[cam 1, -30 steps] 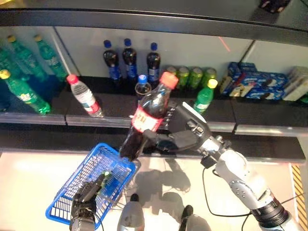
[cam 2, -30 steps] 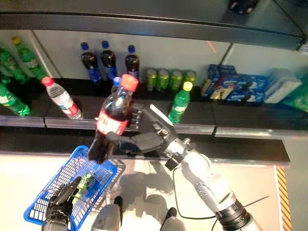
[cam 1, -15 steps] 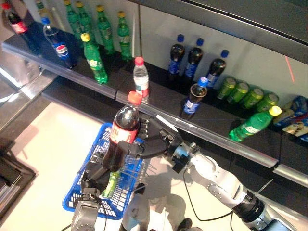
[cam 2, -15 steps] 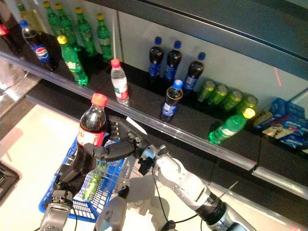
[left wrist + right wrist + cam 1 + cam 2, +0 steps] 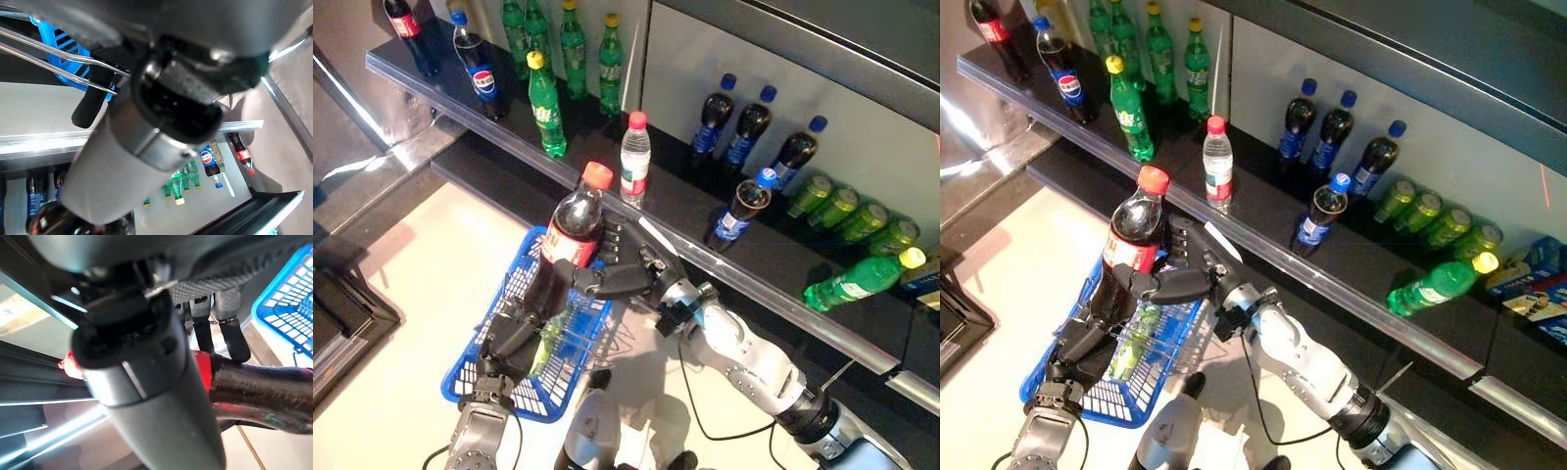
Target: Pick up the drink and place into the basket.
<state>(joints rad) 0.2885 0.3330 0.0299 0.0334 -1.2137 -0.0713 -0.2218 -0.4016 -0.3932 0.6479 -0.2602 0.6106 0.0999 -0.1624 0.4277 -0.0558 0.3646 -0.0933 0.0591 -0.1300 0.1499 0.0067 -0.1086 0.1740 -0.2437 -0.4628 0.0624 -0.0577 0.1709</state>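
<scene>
Your right hand is wrapped around the dark cola bottle with the red cap and red label, fingers and thumb curled about its body near the label. The right wrist view confirms it: dark fingers lie across the bottle's red band.

The bottle is in the air, not yet in the basket. Its long axis is tilted: cap up and leaning toward the shelf, base down and toward you. The base hangs directly above the middle of the blue wire shopping basket, on your side of the rim nearest the shelf. So the drink sits above the target; the move left looks like a descent.

Your left hand is at the basket's near side, fingers closed around the basket's metal handles; the left wrist view shows the two wire handles crossing a dark finger. It carries the basket and is the nearer hand to it, but the bottle belongs to the right.

A small green bottle already lies lengthwise on the basket floor, right under the cola's base. Judging from this, you will want to set the cola beside it or lay it over, or the base may land on it and tip.

The black shelf behind holds more green and dark bottles, well apart from the carry path.
</scene>
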